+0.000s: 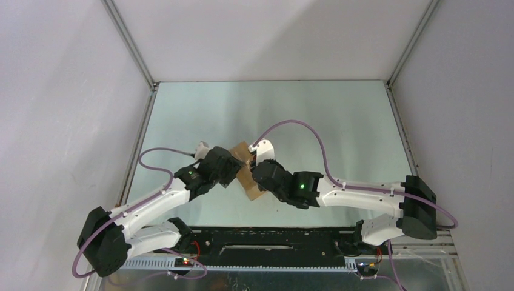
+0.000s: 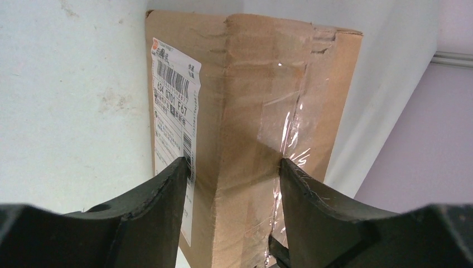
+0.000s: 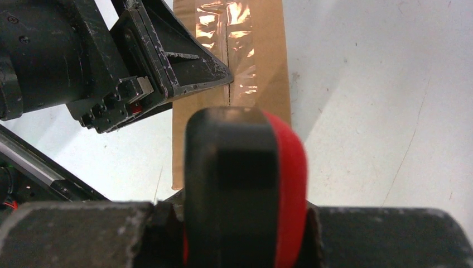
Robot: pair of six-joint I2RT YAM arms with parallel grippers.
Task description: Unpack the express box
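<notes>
Top external shows you the express box [image 1: 250, 187] near the middle of the table [image 1: 339, 121], caught between both arms. Your left gripper [image 2: 231, 164] straddles it, one finger [image 2: 162, 195] against the face with the white label [image 2: 173, 95] and the other on the taped face (clear tape [image 2: 284, 117] glints along the seam), so it pinches the box. Further right, your right gripper [image 3: 234, 223] is clamped on a red-and-black utility knife [image 3: 234, 162], whose far end sits over the taped seam.
</notes>
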